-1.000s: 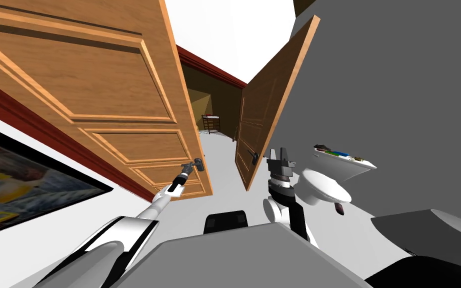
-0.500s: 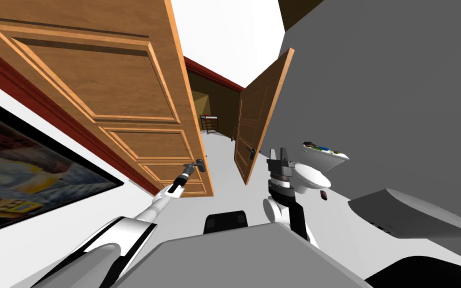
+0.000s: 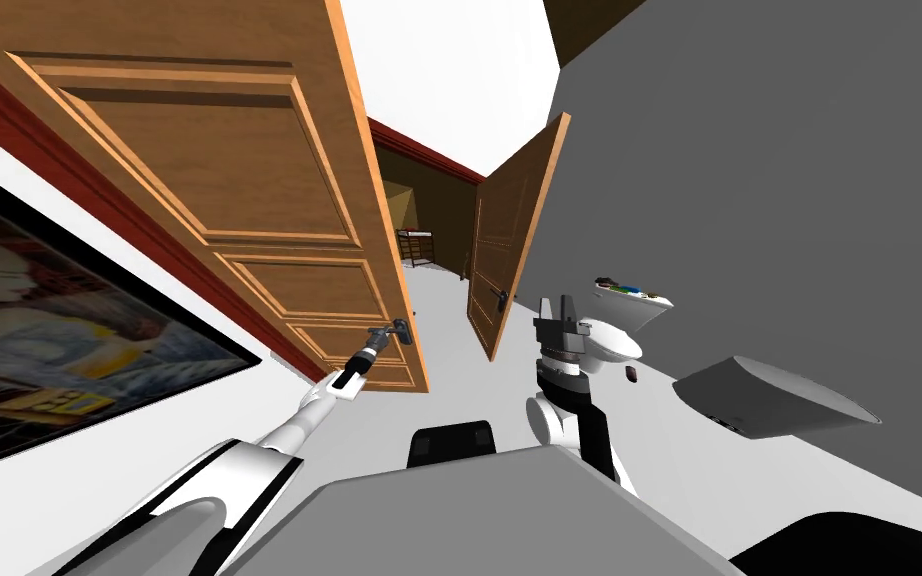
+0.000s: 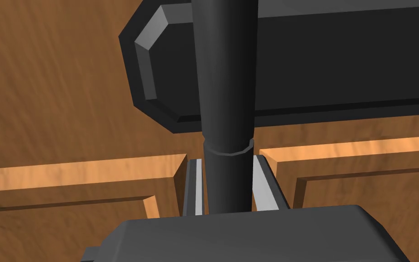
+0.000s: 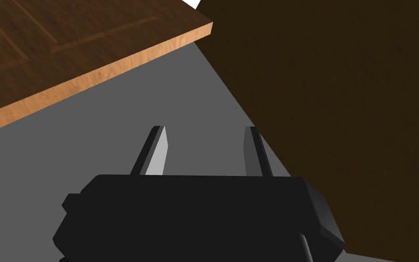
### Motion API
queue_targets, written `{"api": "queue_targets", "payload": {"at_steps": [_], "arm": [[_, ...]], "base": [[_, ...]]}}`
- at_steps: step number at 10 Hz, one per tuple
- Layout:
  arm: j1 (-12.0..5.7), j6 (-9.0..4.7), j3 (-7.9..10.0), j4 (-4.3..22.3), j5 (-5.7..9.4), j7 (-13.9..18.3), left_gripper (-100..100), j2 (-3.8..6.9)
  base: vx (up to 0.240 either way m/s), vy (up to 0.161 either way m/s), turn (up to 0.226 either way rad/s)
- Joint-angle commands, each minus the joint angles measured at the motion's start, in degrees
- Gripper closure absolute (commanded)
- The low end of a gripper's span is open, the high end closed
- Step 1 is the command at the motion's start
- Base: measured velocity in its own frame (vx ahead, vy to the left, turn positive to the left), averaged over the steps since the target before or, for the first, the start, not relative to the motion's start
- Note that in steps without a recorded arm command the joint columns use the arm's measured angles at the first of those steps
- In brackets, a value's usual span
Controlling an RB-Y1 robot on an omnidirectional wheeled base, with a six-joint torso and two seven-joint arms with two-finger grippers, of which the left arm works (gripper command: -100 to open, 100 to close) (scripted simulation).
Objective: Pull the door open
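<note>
A panelled wooden door (image 3: 249,210) stands swung open on my left, its free edge toward the middle. My left gripper (image 3: 387,334) reaches to its dark lever handle (image 3: 400,331) low on that edge. Up close, the fingers (image 4: 197,186) press both sides of the dark round handle bar (image 4: 227,113), which comes off a dark plate (image 4: 340,59) on the wood. My right gripper (image 3: 557,308) is raised in front of my chest, open and empty, with its fingers (image 5: 158,152) apart.
A second wooden door (image 3: 507,250) stands ajar ahead, with a passage and a small rack (image 3: 417,247) beyond. A white toilet (image 3: 609,340) and a shelf of small items (image 3: 634,297) line the grey wall on the right. A framed picture (image 3: 59,340) hangs on the left wall.
My view has turned: the toilet, the shelf and the far door slid left, and the picture came further into sight. The near door has swung a little further while my left gripper kept its hold.
</note>
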Motion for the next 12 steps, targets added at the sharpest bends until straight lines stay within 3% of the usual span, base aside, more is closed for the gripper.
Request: {"api": "queue_targets", "payload": {"at_steps": [1, 2, 7, 8, 9, 11, 12], "arm": [[-0.07, -1.77, -1.9, 0.7, -0.5, 1.59, 100, 0.51], [-0.07, -1.77, -1.9, 0.7, -0.5, 1.59, 100, 0.51], [1.08, -4.75, -6.1, -0.98, -1.41, 5.46, 100, 2.9], [0.6, -4.62, -5.61, -0.31, -1.29, 5.01, 100, 2.6], [1.41, -6.69, -7.2, -0.69, -1.71, 6.45, 100, 3.79], [1.92, -8.04, -8.2, -1.07, -1.94, 7.39, 100, 4.69], [2.47, -9.49, -9.28, -1.49, -2.2, 8.42, 100, 5.67]], "base": [[-0.195, 0.121, -0.076], [-0.137, 0.067, -0.026], [-0.152, 0.097, -0.053], [-0.084, 0.054, -0.025], [-0.141, 0.087, -0.072], [-0.163, 0.119, -0.064], [-0.139, 0.093, -0.047]]}}
